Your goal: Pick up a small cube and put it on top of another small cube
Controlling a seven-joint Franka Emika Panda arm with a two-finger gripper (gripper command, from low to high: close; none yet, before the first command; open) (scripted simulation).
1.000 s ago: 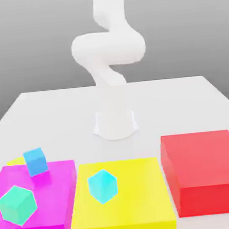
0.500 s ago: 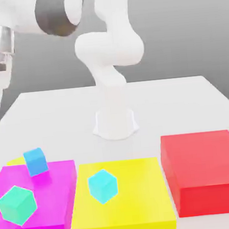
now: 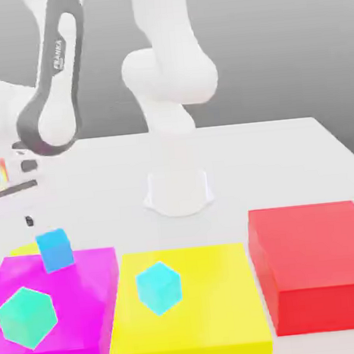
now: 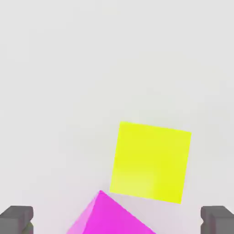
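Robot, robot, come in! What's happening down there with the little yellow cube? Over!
Gripper open, empty, above table. Small yellow-green cube sits untouched beside magenta block. Nothing between the fingers and the cube.

We read one marking: small white lettering, apparently "FRANKA", running lengthwise along the grey-sided arm link point(image 3: 58, 85), above the magenta block point(image 3: 59, 309); no other text appears.

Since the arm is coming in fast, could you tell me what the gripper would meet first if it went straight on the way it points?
Probably the small yellow-green cube, ahead between the open fingers; the corner of the magenta block lies close beside that line, and depth is unclear.
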